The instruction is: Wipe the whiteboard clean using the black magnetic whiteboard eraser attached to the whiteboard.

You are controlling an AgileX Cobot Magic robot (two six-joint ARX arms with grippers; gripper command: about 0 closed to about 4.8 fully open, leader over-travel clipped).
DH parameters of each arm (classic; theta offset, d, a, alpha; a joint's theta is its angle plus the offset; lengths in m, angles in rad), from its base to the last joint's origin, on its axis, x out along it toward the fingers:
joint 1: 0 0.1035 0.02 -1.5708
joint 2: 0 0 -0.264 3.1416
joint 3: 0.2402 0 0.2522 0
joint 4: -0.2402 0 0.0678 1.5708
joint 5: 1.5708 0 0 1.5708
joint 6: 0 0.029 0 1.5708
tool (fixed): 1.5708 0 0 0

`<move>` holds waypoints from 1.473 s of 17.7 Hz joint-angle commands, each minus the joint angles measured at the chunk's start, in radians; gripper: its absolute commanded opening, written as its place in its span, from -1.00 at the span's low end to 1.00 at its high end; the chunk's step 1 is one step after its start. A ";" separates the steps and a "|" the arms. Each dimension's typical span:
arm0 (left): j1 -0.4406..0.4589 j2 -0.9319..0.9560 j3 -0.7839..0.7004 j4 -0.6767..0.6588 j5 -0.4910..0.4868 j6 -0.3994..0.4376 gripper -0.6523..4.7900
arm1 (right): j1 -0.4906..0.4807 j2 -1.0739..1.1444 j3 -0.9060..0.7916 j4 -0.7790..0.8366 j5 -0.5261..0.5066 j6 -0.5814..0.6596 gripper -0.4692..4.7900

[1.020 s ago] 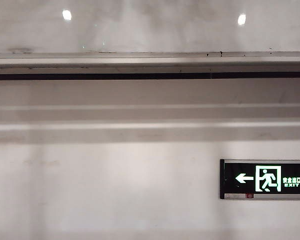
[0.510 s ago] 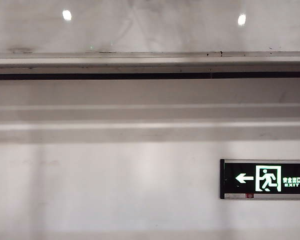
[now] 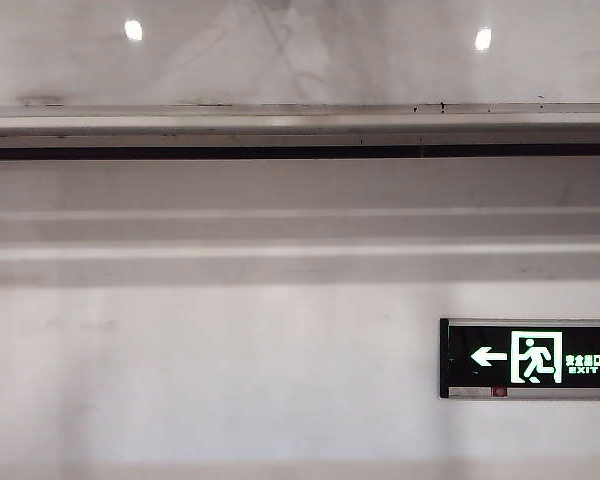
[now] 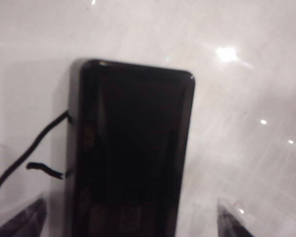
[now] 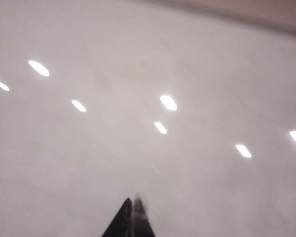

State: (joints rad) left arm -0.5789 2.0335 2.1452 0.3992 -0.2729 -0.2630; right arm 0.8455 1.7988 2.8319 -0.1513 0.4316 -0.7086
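We take the black magnetic whiteboard eraser (image 4: 130, 150) as our landmark. It sits flat on the whiteboard (image 4: 246, 118), and the left gripper (image 4: 130, 219) faces it head-on with its fingers spread wide, one dark fingertip (image 4: 24, 219) showing on one side of the eraser and the other well clear on the opposite side. The eraser's long axis runs away from the gripper, so the jaws straddle its short width; we judge that closing across that width is what the coming grasp turns on. A thin black marker stroke trails from the eraser's side toward the nearer fingertip and is to be wiped off. Whether the fingertips already touch the board we cannot say, as the view is soft.

The right gripper (image 5: 132, 217) is pressed together, holding nothing, and points at a bare glossy stretch of board with no eraser in its sight, so the left arm is plainly the nearer one.

In the exterior view neither arm appears: only the board's lower part, its silver-grey rail (image 3: 300, 125), matte wall (image 3: 230, 380) and an exit sign (image 3: 530, 358) below
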 commanded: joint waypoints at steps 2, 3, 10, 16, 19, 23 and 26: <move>-0.002 0.052 0.055 0.006 -0.024 0.001 1.00 | 0.031 -0.013 0.004 -0.007 0.045 -0.003 -0.84; -0.002 0.056 0.055 -0.013 -0.046 0.002 0.66 | 0.031 -0.016 0.004 -0.021 0.050 -0.003 -0.84; 0.002 0.058 0.055 -0.049 -0.086 0.080 -0.23 | 0.031 -0.018 0.004 -0.027 0.046 -0.003 -0.84; 0.038 0.003 0.055 -0.184 -0.082 0.080 -0.22 | 0.031 -0.018 0.004 -0.025 0.045 -0.003 -0.84; 0.055 -0.032 0.055 -0.251 -0.089 0.137 -0.22 | 0.029 -0.018 0.004 -0.008 0.045 -0.003 -0.84; 0.090 -0.044 0.055 -0.344 -0.089 0.184 -0.22 | 0.029 -0.018 0.004 0.006 0.045 -0.002 -0.84; 0.137 -0.055 0.055 -0.392 -0.089 0.181 -0.22 | 0.029 -0.018 0.004 0.006 0.045 -0.002 -0.84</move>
State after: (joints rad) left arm -0.4847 1.9720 2.2021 0.0505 -0.2356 -0.0822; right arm 0.8734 1.7851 2.8330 -0.1562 0.4770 -0.7086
